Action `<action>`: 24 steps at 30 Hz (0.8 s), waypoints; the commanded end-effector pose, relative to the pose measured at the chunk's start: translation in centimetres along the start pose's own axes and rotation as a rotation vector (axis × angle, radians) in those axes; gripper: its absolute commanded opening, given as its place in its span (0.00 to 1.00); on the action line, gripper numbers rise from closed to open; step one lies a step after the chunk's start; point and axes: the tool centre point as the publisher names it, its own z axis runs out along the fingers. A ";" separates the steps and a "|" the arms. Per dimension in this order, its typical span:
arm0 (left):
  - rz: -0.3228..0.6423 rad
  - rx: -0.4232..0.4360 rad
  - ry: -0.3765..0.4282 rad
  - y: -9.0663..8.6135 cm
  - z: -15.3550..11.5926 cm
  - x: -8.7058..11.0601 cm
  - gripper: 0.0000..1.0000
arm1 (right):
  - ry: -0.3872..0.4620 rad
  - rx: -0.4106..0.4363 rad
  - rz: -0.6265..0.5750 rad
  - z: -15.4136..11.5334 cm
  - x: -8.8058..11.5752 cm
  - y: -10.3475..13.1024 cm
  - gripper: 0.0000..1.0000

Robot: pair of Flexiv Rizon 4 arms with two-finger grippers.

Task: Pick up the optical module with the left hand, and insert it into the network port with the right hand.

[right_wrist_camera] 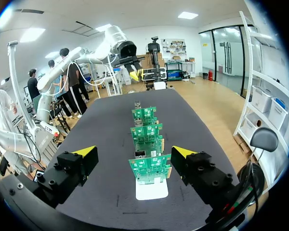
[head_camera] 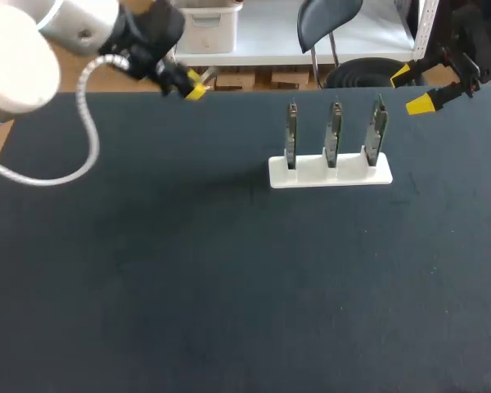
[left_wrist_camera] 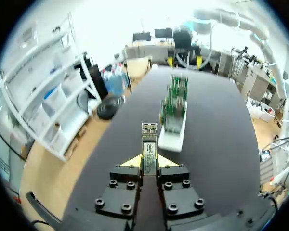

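Observation:
The optical module [left_wrist_camera: 148, 144], a slim metal stick with a label, sticks out from between the yellow tips of my left gripper [left_wrist_camera: 148, 161], which is shut on it. In the head view that left gripper [head_camera: 193, 87] hovers over the table's back edge, well left of the white stand [head_camera: 330, 172]. The stand holds three upright green circuit boards [head_camera: 334, 129], each with a metal network port [right_wrist_camera: 140, 155]. My right gripper [head_camera: 414, 88] hangs open at the far right, just behind the stand. Seen from its wrist, the right gripper [right_wrist_camera: 135, 152] has the row of boards [right_wrist_camera: 145, 132] straight ahead of its fingers.
The dark table [head_camera: 188, 286] carries only the stand. In the left wrist view the stand [left_wrist_camera: 172, 137] lies ahead of the module and slightly to one side. My left arm's white cable [head_camera: 86, 131] loops over the table's left part.

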 end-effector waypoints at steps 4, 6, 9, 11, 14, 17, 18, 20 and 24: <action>0.036 0.043 -0.299 0.7 3.2 -6.7 0.00 | 0.000 0.007 -0.002 0.1 0.0 0.3 1.00; 0.032 0.067 -0.359 0.4 3.9 -8.5 0.00 | 0.000 0.007 -0.002 0.1 0.0 0.3 1.00; 0.055 0.103 -0.417 -0.3 5.1 -11.0 0.00 | 0.000 0.007 -0.002 0.1 0.0 0.3 1.00; 0.070 0.125 -0.447 -0.9 5.8 -12.6 0.00 | 0.000 0.007 -0.002 0.1 0.0 0.3 1.00; 0.068 0.166 -0.499 -1.7 7.1 -14.6 0.00 | 0.000 0.007 -0.002 0.1 0.0 0.3 1.00; 0.075 0.197 -0.534 -2.7 8.5 -16.4 0.00 | 0.000 0.007 -0.002 0.1 0.0 0.3 1.00; 0.069 0.207 -0.547 -3.0 8.9 -16.9 0.00 | 0.000 0.007 -0.002 0.1 0.0 0.3 1.00; 0.050 0.236 -0.585 -3.5 9.5 -17.7 0.00 | 0.000 0.007 -0.002 0.1 0.0 0.3 1.00; 0.048 0.267 -0.617 -4.5 10.4 -19.1 0.00 | 0.000 0.007 -0.002 0.1 0.0 0.3 1.00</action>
